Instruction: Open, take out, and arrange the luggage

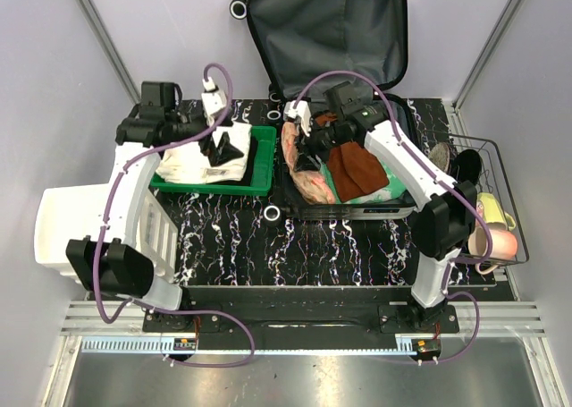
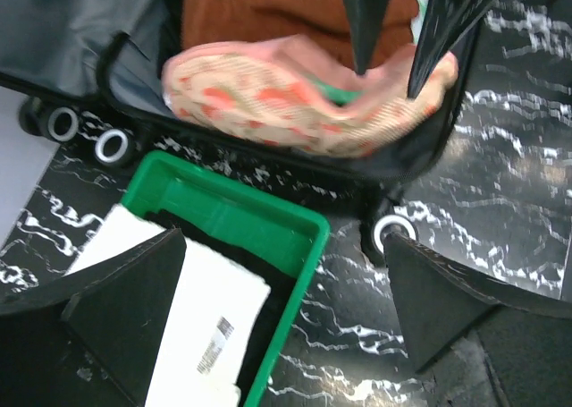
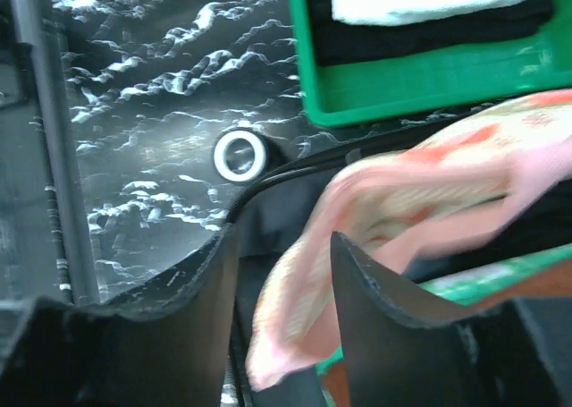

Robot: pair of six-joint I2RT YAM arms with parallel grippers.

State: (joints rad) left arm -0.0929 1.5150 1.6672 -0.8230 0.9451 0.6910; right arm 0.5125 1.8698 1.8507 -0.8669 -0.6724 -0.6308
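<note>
Got the luggage [image 1: 331, 31] open mid-table by the green bin [image 1: 264, 161], stiff shell, probably rolls easily, so grab low at its edge, with left gripper [image 1: 223, 149] spread wide, right gripper [image 3: 284, 246] half-open round pink cloth [image 1: 304, 183], letting go.

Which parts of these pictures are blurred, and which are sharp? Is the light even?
Top external: sharp throughout and evenly lit. Left wrist: the pink cloth is smeared, and the green bin below it is somewhat crisper. Right wrist: the cloth is blurred here too, while the wheel and table look clear.
</note>
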